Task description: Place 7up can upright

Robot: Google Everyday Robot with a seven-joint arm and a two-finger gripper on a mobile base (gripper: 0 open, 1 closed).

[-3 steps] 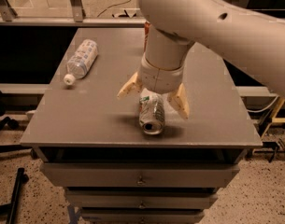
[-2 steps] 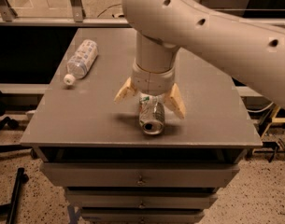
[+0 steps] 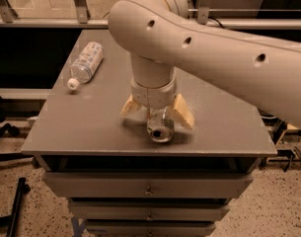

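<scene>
The 7up can lies on its side near the front edge of the grey table, one round end facing the camera. My gripper hangs from the big white arm straight above the can. It is open: its two tan fingers stand spread on either side of the can, with a gap between each finger and the can. The far part of the can is hidden under the wrist.
A clear plastic water bottle with a white cap lies on its side at the table's back left. Drawers sit under the tabletop. A rail and glass run behind the table. A black stand leg lies on the floor at left.
The arm has swung left and its upper link now crosses more of the view. The gripper stays straddling the can, slightly lower. The can and the bottle have not moved.
</scene>
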